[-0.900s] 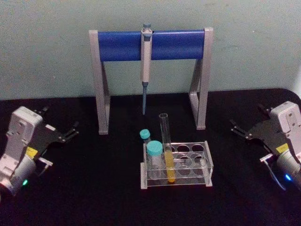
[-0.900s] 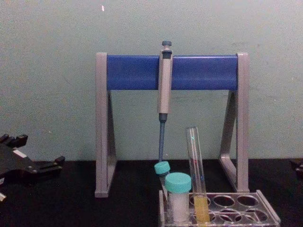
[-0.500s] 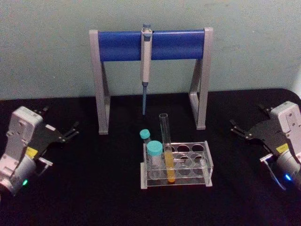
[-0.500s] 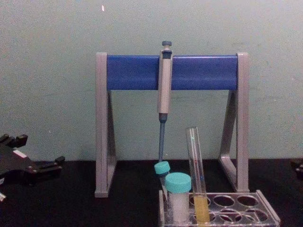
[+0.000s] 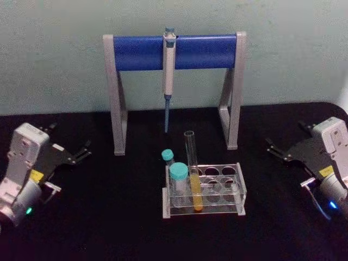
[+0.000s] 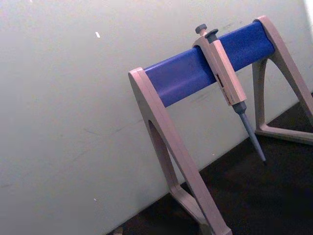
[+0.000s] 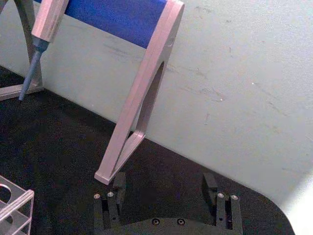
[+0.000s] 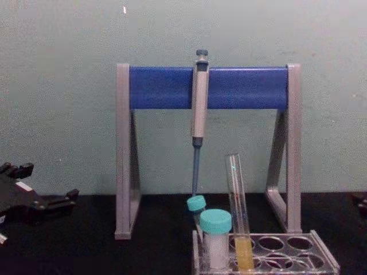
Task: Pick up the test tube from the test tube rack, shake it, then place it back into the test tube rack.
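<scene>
Stillness is the only news: over the last second neither arm has shifted, so the pick-up has not begun. The left gripper [image 5: 69, 137] rests well to the left of the test tube rack [image 5: 240, 186] and the right gripper [image 5: 285, 136] well to its right, both spread wide and empty. The test tube [image 5: 191, 157], slim smooth glass with yellow liquid low down, leans slightly in the rack, just beside a wide teal-capped tube [image 5: 178, 182]. The rack is clear, hard plastic with round holes.

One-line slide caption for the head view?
The test tube in the test tube rack; left gripper and right gripper open, far aside.
</scene>
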`<state>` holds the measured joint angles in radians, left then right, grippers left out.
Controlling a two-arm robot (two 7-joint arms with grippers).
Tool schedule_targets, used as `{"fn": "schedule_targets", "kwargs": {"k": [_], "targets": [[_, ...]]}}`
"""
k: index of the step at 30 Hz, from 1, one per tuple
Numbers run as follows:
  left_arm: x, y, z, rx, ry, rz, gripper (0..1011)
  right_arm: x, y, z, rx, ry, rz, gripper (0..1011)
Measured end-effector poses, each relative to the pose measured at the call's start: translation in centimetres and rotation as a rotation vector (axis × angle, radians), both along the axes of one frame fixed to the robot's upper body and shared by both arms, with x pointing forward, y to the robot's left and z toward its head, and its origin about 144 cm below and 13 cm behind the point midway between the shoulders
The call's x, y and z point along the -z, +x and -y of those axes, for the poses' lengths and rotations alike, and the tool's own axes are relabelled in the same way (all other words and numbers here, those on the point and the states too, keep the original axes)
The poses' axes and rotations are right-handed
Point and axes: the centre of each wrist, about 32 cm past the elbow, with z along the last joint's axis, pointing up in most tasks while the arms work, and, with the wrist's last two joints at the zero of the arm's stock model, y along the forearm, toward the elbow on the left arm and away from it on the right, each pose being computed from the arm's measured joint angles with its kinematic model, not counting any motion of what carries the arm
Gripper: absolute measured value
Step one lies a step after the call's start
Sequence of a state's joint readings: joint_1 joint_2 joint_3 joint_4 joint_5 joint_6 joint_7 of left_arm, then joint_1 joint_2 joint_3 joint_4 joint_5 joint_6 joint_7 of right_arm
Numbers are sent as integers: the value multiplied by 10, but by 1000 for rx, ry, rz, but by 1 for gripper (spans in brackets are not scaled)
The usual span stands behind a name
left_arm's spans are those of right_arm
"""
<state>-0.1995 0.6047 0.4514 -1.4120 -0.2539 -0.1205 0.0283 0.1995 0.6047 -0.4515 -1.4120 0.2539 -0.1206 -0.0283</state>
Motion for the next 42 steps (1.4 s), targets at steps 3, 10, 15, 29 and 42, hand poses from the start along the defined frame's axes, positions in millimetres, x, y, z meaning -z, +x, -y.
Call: {"fn": "schedule_targets", "kwargs": {"k": [3,10,15,29,42], "targets": [[0,0,0,0,0,0,1001,0,0,0,0,0,0,1000],[0,0,0,0,0,0,1001,0,0,0,0,0,0,1000],[0,0,0,0,0,0,1001,0,0,0,0,0,0,1000],[0,0,0,0,0,0,1001,0,0,0,0,0,0,1000],[0,0,0,0,0,0,1001,0,0,0,0,0,0,1000]]}}
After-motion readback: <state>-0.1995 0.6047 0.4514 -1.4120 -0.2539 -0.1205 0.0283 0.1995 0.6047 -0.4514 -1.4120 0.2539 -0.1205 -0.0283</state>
